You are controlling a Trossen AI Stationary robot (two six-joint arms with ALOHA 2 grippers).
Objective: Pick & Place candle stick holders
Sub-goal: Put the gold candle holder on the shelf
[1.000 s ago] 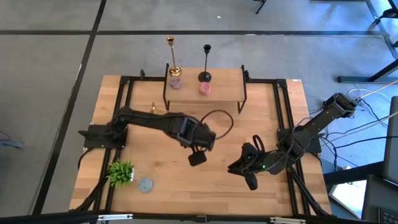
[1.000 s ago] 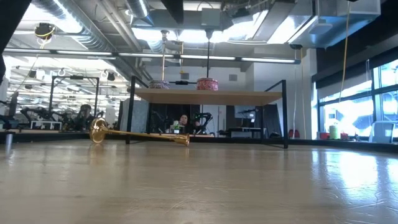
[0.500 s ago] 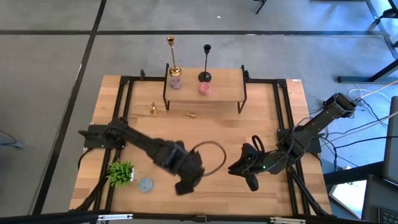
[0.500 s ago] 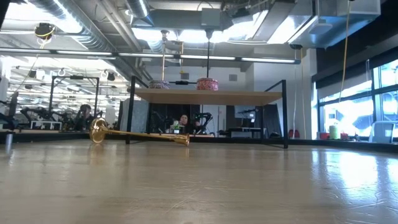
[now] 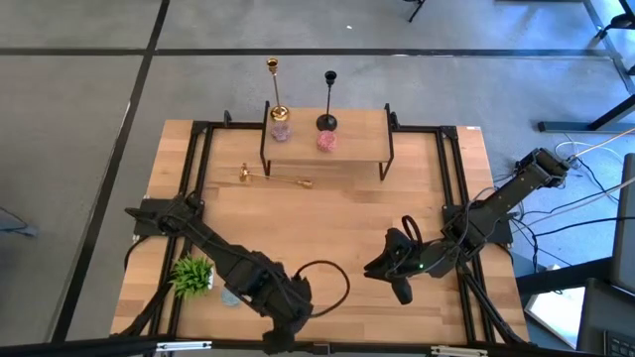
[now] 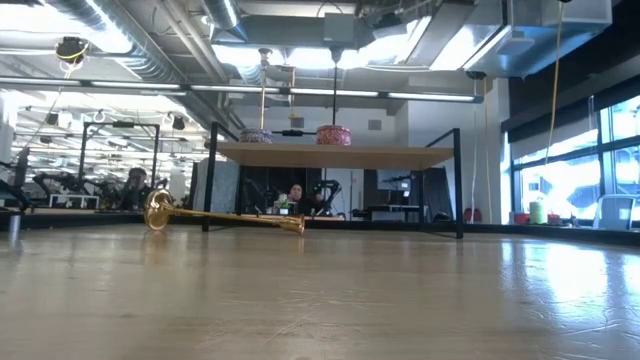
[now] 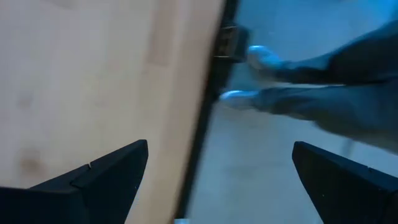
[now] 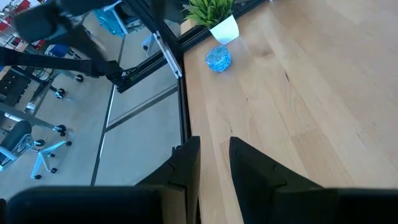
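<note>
On the wooden worktop [image 5: 327, 218] a small raised shelf [image 5: 347, 147] stands along the far edge, and two candle stick holders stand upright on it: a gold one [image 5: 276, 87] toward the shelf's left end and a black one [image 5: 328, 97] near its middle, each with a small pinkish round object [image 5: 325, 142] just in front of its base. The third holder, a second gold candlestick [image 5: 274, 178], lies on its side on the bare worktop just in front of the shelf's left leg, its round base pointing toward the left edge; nothing touches it. The left gripper [image 5: 279, 339] hangs at the near edge of the worktop, well apart from all three holders, with its fingers [image 7: 99, 177] spread wide and nothing between them. The right gripper [image 5: 397, 283] hangs near the near right corner, its fingers [image 8: 186, 163] pressed close together and empty. A small green plant [image 5: 192, 273] and a blue ball [image 5: 232, 295] sit by the near left corner.
</note>
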